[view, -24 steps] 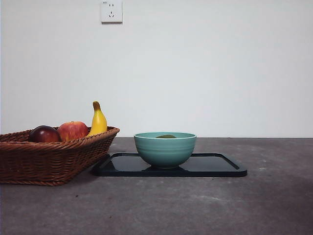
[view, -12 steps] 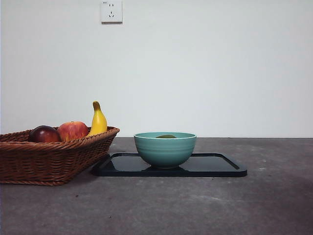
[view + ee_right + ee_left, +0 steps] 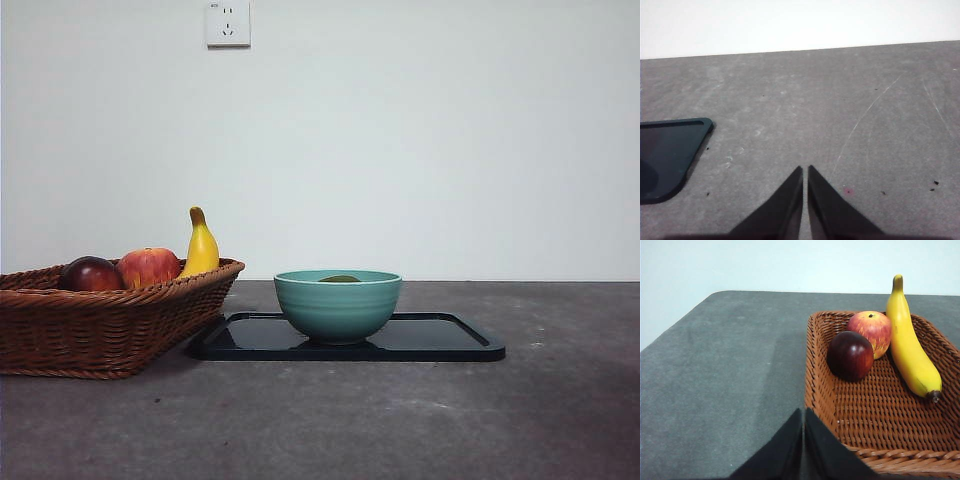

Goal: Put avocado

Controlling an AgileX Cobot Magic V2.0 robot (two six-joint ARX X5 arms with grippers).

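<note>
The avocado [image 3: 340, 279] lies inside the teal bowl [image 3: 337, 305]; only its dull olive top shows above the rim in the front view. The bowl stands on a black tray [image 3: 440, 340]. My left gripper [image 3: 803, 412] is shut and empty, hovering by the near corner of the wicker basket [image 3: 840, 410]. My right gripper [image 3: 805, 171] is shut and empty over bare grey table, with a corner of the black tray [image 3: 670, 155] off to its side. Neither arm shows in the front view.
The wicker basket [image 3: 90, 325] at the left holds a dark red-purple fruit [image 3: 90, 274], a red-yellow apple [image 3: 149, 267] and a banana [image 3: 201, 245]. A wall socket [image 3: 228, 22] sits high on the white wall behind.
</note>
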